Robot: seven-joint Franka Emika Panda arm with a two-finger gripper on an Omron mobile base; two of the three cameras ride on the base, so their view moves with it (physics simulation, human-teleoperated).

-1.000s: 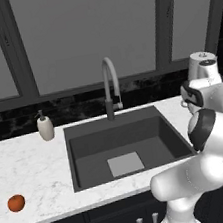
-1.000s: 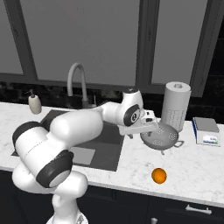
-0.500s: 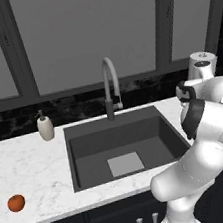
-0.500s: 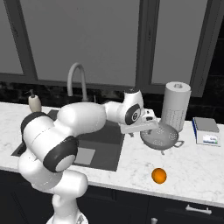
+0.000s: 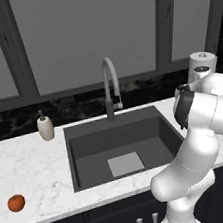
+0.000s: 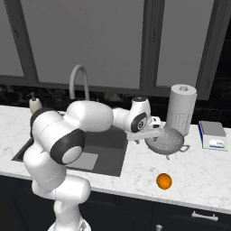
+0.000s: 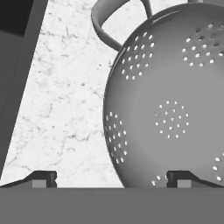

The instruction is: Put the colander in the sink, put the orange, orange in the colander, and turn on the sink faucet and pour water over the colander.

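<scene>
The silvery perforated colander (image 6: 170, 141) stands on the marble counter right of the sink (image 6: 110, 151), with a loop handle pointing away in the hand view. My gripper (image 6: 155, 133) is open at its left rim. In the hand view the colander (image 7: 175, 100) looms close and my gripper (image 7: 111, 179) straddles the rim: one fingertip (image 7: 43, 178) over the counter, the other over the bowl's inside. A bright orange (image 6: 164, 181) lies in front of the colander. A darker reddish orange (image 5: 16, 203) rests far left of the sink (image 5: 83, 148). The grey gooseneck faucet (image 5: 108, 83) arches behind the basin.
A tall paper towel roll (image 6: 182, 110) stands just behind the colander, and a small scale (image 6: 214, 135) sits to its right. A beige soap pump (image 5: 45, 127) is at the back left of the sink. The dark sink edge (image 7: 13, 65) runs along the left of the hand view.
The arm's elbow has swung and the open gripper has edged right and down, closer to the colander's rim. The colander and both oranges have not moved.
</scene>
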